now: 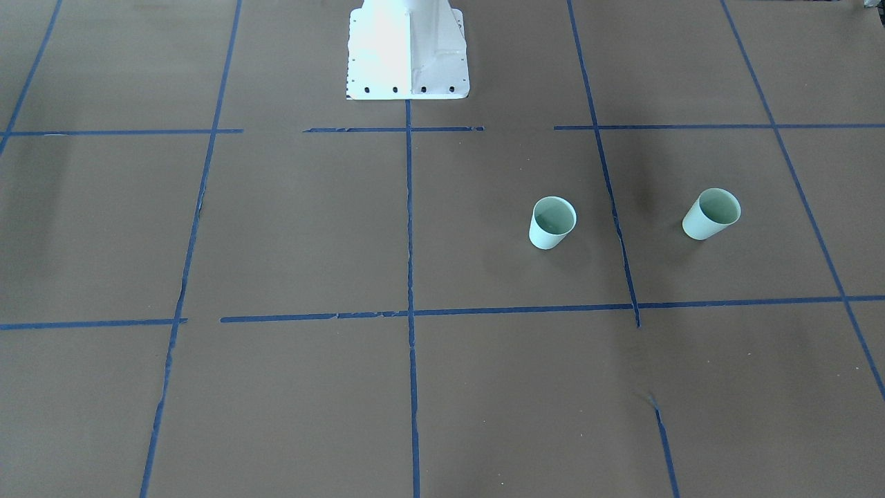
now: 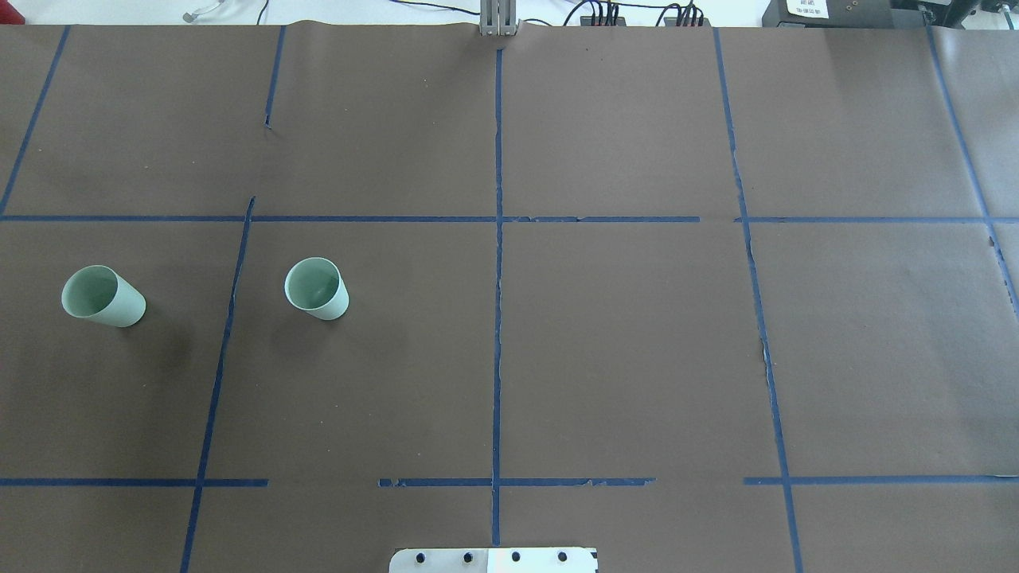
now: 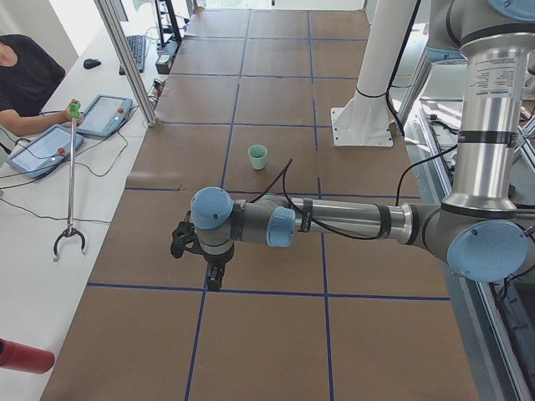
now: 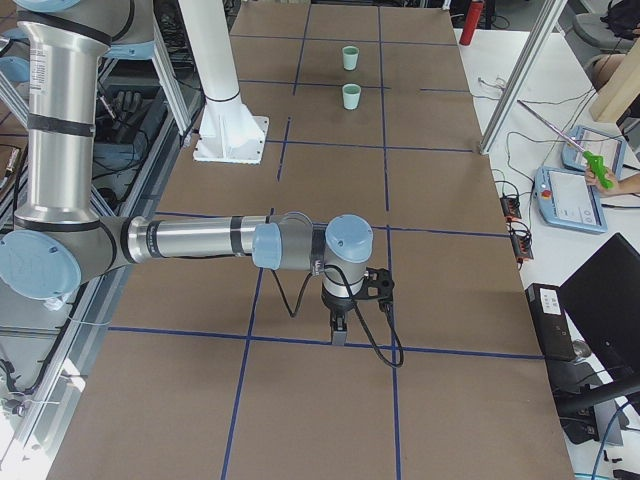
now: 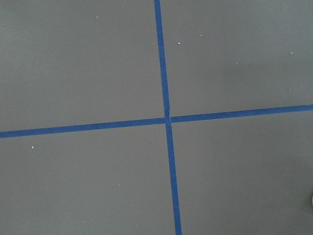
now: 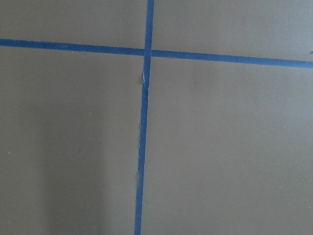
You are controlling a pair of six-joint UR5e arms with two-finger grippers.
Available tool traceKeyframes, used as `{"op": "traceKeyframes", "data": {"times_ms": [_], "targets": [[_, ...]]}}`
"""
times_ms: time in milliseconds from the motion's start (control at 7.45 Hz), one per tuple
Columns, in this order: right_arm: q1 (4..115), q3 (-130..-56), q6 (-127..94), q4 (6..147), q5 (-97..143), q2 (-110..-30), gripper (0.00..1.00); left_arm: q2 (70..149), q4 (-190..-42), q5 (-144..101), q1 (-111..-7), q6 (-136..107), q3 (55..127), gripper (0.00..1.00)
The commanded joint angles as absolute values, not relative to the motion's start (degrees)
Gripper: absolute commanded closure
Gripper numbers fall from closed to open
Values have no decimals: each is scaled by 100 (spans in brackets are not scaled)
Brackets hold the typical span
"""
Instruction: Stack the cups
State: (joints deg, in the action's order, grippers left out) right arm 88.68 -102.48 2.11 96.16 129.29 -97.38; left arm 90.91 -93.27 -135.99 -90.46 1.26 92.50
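I see the outer cup (image 2: pixel 103 296) and the inner cup (image 2: pixel 317 288) upright, well apart on the surface's (image 2: pixel 621 334) left half, a tape line (image 2: pixel 227 318) between them, but I cannot tell whether the left gripper (image 3: pixel 214 282) or right gripper (image 4: pixel 338 335) is clenched or released.

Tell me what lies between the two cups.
Only a blue tape line on bare brown paper separates the outer cup from the inner cup, seen in the overhead view.
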Motion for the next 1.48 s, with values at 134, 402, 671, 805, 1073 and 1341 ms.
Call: {"op": "traceKeyframes", "data": {"times_ms": [134, 402, 671, 805, 1073, 1341], "targets": [[8868, -10248, 211, 9615, 12929, -9738, 0, 9044, -9360, -13649, -9053, 132, 9202, 0], [8868, -10248, 211, 9615, 12929, -9738, 0, 9114, -9343, -13641, -9026, 79, 9420, 0], [8868, -10248, 211, 9615, 12929, -9738, 0, 8983, -9325, -13579, -8599, -1107, 10262, 0], [8868, -10248, 211, 9615, 12929, -9738, 0, 8878, -9343, -13579, -8108, -1690, 10561, 0], [8868, -10248, 211, 9615, 12929, -9738, 0, 8493, -10494, -13256, -7246, -3279, 10679, 0], [8868, -10248, 211, 9615, 12929, -9738, 0, 8262, -11923, -13062, -6516, -4565, 10250, 0]]}}
